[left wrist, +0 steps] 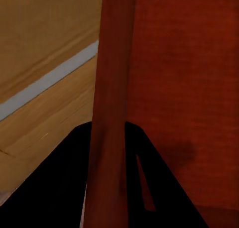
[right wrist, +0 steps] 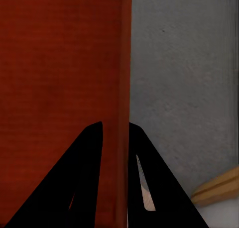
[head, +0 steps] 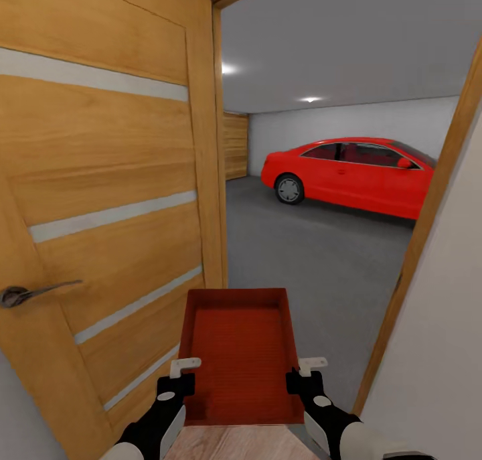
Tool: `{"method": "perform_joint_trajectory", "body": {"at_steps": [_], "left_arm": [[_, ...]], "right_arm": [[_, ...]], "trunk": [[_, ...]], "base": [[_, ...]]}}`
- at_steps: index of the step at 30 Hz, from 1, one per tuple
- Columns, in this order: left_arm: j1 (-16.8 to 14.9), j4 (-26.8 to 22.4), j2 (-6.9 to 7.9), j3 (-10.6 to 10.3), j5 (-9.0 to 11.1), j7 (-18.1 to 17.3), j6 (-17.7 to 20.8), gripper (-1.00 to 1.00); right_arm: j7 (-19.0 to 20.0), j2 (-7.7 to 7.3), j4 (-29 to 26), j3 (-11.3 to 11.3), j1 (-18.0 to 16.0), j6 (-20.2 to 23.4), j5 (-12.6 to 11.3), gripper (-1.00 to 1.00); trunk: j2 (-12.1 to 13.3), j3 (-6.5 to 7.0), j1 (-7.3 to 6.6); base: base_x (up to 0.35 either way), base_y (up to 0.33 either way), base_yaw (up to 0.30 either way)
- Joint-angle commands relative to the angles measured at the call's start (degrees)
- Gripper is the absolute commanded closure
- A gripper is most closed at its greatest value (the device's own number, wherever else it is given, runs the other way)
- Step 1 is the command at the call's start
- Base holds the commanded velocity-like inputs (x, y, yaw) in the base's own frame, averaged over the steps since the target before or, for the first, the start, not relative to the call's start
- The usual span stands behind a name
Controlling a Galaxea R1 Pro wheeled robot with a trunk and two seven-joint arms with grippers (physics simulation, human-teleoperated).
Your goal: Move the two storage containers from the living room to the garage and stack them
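the box (head: 241,353) is clamped by its side walls in both grippers (head: 179,379) (head: 302,378); it should be kept level and steered clear of the door (head: 100,199).

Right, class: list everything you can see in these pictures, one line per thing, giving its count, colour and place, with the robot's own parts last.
storage container: one, red-orange, lidless, held in front of the robot at the doorway, each side wall gripped.
door: one, light wood with pale stripes and a dark handle, swung open at left.
door frame: one, wood, at right.
car: one, glossy red, parked deep in the garage.
floor: grey concrete, beyond the threshold.
garage door: one, wood slats, far left wall.
ceiling lights: two, white.
left gripper: fingers black, astride the left wall.
right gripper: fingers black, astride the right wall.
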Motion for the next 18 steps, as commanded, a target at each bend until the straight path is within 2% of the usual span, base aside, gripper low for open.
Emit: {"method": "perform_joint_trajectory", "body": {"at_steps": [1,18], "left_arm": [[0.0,-2.6,0.63,2.2,-0.9,0.5,0.1,1.0],[0.0,-2.6,0.63,2.2,-0.9,0.5,0.1,1.0]], "right_arm": [[-0.4,0.01,0.2,-1.2,0.0,-0.2,-0.1,1.0],[-0.4,0.01,0.2,-1.2,0.0,-0.2,-0.1,1.0]], "trunk": [[-0.1,-0.08,0.04],[-0.1,-0.08,0.04]], "base": [[0.304,0.213,-0.28],[0.304,0.213,-0.279]]}}
